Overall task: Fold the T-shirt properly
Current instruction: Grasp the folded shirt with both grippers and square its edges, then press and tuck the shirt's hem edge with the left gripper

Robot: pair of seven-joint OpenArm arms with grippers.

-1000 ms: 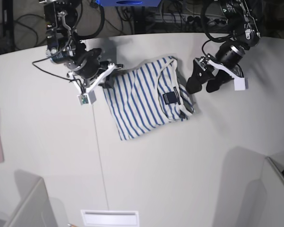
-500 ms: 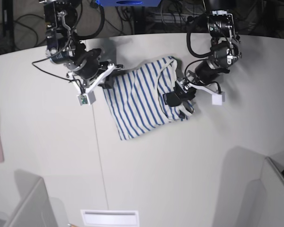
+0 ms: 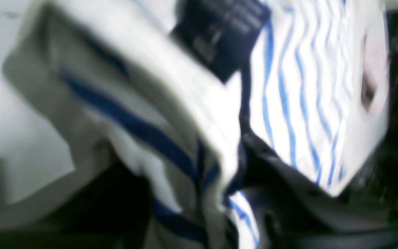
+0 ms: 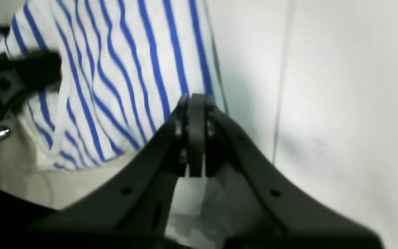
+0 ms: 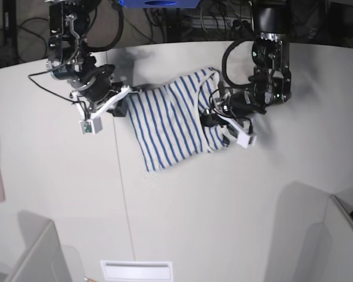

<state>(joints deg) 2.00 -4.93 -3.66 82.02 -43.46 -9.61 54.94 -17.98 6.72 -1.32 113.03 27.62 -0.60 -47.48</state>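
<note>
My right end effector [image 4: 196, 103] is shut above the T-shirt [image 5: 167, 126] side edge. My left end effector [image 5: 215, 114] sits on the neck by the dark label [image 3: 219, 33], jaws buried in cloth; can't tell its opening or whether it grips. Shirt lies half folded near the counter [image 5: 235, 205] far edge, centre. Do it well: secure both grips, lift evenly, keep the edge taut.

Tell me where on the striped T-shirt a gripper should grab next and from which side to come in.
Probably the free bottom corner of the T-shirt, approached from the near table side. The right gripper is shut above one upper edge and the left gripper is at the collar, while that corner lies flat and unheld.
</note>
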